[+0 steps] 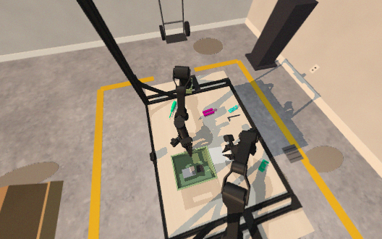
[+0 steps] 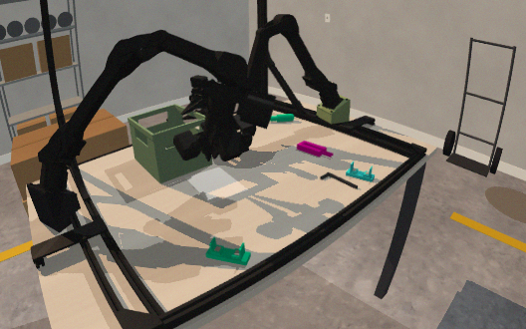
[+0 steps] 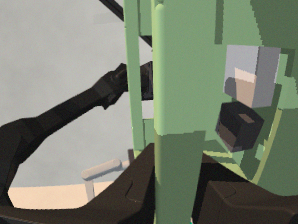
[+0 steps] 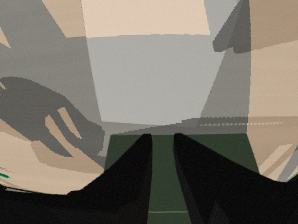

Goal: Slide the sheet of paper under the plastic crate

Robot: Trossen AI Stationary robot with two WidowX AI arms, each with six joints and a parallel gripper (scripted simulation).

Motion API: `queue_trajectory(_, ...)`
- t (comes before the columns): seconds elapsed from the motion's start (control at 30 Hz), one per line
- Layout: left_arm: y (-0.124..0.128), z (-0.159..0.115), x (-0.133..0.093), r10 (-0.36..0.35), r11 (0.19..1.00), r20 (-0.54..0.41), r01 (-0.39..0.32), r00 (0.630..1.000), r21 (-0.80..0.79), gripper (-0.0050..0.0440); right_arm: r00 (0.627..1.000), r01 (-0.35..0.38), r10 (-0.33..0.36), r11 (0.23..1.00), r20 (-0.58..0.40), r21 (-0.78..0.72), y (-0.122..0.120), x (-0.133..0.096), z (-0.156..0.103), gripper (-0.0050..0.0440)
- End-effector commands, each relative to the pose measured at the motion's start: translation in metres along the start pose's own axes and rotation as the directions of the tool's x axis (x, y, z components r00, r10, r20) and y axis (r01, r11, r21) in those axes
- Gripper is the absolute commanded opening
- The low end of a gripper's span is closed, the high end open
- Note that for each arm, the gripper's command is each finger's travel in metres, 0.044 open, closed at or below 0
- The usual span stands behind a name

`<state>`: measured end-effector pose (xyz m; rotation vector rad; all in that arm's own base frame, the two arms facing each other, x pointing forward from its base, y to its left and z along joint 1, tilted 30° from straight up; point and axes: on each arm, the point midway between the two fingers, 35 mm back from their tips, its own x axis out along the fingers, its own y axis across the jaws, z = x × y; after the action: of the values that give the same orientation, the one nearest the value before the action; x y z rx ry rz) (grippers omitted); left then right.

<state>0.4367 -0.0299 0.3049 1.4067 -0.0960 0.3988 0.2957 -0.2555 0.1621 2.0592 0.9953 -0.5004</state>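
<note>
Sheet of paper point(image 1: 218, 156) point(image 2: 215, 182) point(image 4: 150, 75): one, pale, flat on the counter point(image 1: 202, 199) point(image 2: 189, 219), just outside the plastic crate at about 2 o'clock in the top view. Whether an edge lies beneath the crate, I cannot tell.

Plastic crate point(image 1: 177, 173) point(image 2: 161, 155) point(image 3: 180, 90) point(image 4: 162, 175): one, green, open-topped, upright. Contents: a pale grey block point(image 1: 187, 172) point(image 3: 242, 75) and a dark block point(image 1: 200, 169) point(image 3: 239, 126).

My left gripper point(image 1: 191, 153) point(image 2: 187, 113) point(image 3: 168, 149): closed on the crate's wall, at the rim's 12 o'clock in the top view.

My right gripper point(image 1: 226, 151) point(image 4: 162, 141): nearly closed, a narrow gap between its fingers, nothing held; located at the crate's 2 o'clock. Dark overlapping parts obscure it in the exterior view.

Also on the counter, clock positions from the crate in the top view:
- teal screwdriver point(image 1: 173, 106) point(image 2: 285, 118), 11 o'clock;
- magenta piece point(image 1: 208, 110) point(image 2: 312, 148), between 12 and 1;
- cyan bracket point(image 1: 233, 108) point(image 2: 361, 173), 1 o'clock;
- black hex key point(image 1: 234, 116) point(image 2: 341, 180), between 1 and 2;
- green bracket point(image 1: 263, 166) point(image 2: 228, 253), 3 o'clock.
</note>
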Motion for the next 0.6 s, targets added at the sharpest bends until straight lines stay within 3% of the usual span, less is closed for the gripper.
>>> queue_trajectory(0.0, 0.0163, 0.0007, 0.0047, -0.010, 1.000, 0.007, 0.010, 1.000, 0.002, 0.0000, 1.000, -0.004, 0.004, 1.000, -0.003, 0.001, 0.0009, 0.0003, 0.0000, 0.0060)
queue_trajectory(0.57, 0.0216, 0.0006, 0.0039, -0.011, 1.000, 0.007, 0.011, 1.000, 0.002, 0.0000, 1.000, -0.004, 0.004, 1.000, -0.003, 0.001, 0.0009, 0.0003, 0.0000, 0.0060)
